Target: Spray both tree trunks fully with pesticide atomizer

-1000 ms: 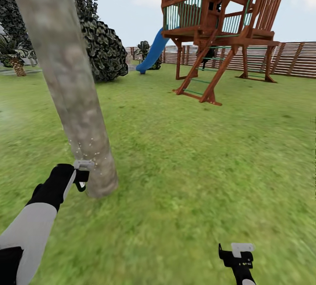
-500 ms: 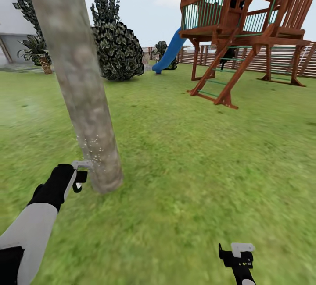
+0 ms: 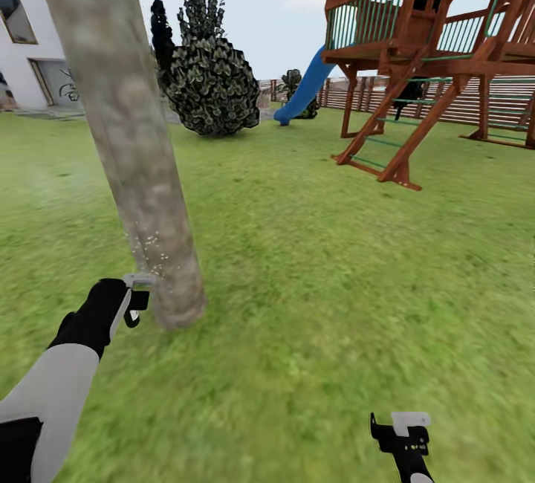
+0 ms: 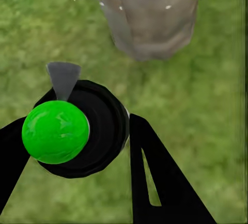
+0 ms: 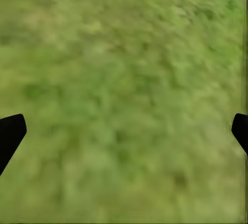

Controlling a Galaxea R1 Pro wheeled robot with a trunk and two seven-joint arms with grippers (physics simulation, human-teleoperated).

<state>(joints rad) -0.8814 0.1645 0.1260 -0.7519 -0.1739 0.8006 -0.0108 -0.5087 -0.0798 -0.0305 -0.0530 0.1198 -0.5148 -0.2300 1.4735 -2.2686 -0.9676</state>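
1. The right gripper (image 3: 401, 423), nearest the camera and well to the right of the tree trunk (image 3: 126, 141), hangs over the grass (image 3: 319, 297), fingers spread and empty.
2. The left gripper (image 3: 136, 297) clasps the pesticide atomizer (image 4: 72, 131) just beside the trunk's base.
3. White droplets (image 3: 148, 245) speckle the lower trunk; higher bark looks bare, so I judge spraying unfinished.
4. Far right of the trunk stands a wooden playhouse (image 3: 423, 44).

Head looks forward-down; wrists near grass (image 5: 124, 79); trunk (image 3: 141, 193) shared.
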